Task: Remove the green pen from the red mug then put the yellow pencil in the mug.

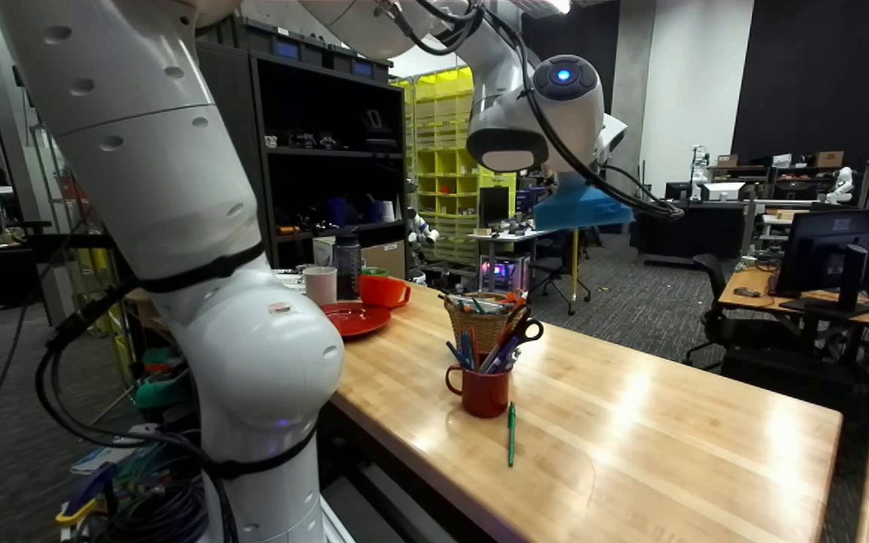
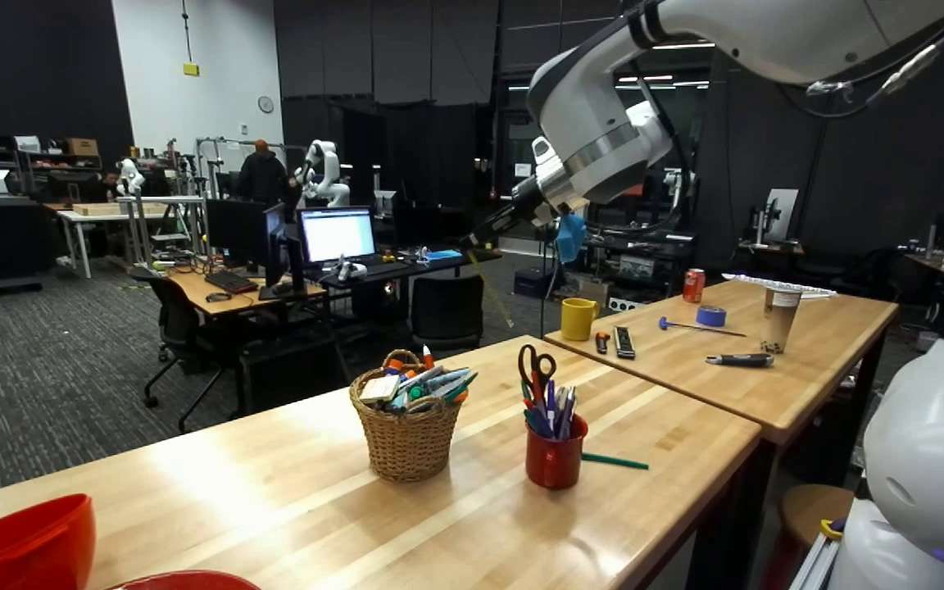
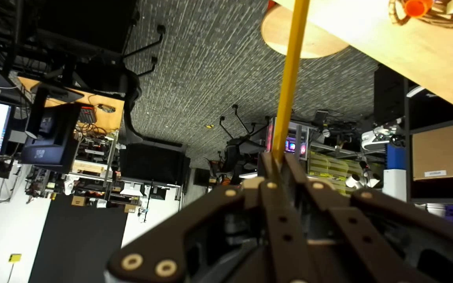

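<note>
The green pen (image 1: 511,435) lies on the wooden table beside the red mug (image 1: 485,392); the pen (image 2: 615,461) and mug (image 2: 552,471) also show in an exterior view. The mug stands upright and holds scissors and several pens. My gripper (image 2: 472,240) is high above the table, shut on one end of the yellow pencil (image 2: 492,287), which hangs down at a slant. In the wrist view the fingertips (image 3: 277,161) pinch the yellow pencil (image 3: 290,74). In an exterior view the pencil (image 1: 575,260) hangs below a blue cover that hides the gripper.
A wicker basket (image 2: 406,438) full of pens and markers stands near the mug. A red plate (image 1: 359,320), a red-orange bowl (image 1: 383,291), a white mug (image 1: 320,285) and a dark bottle (image 1: 347,266) stand at one end. A second table holds a yellow mug (image 2: 577,319) and tools.
</note>
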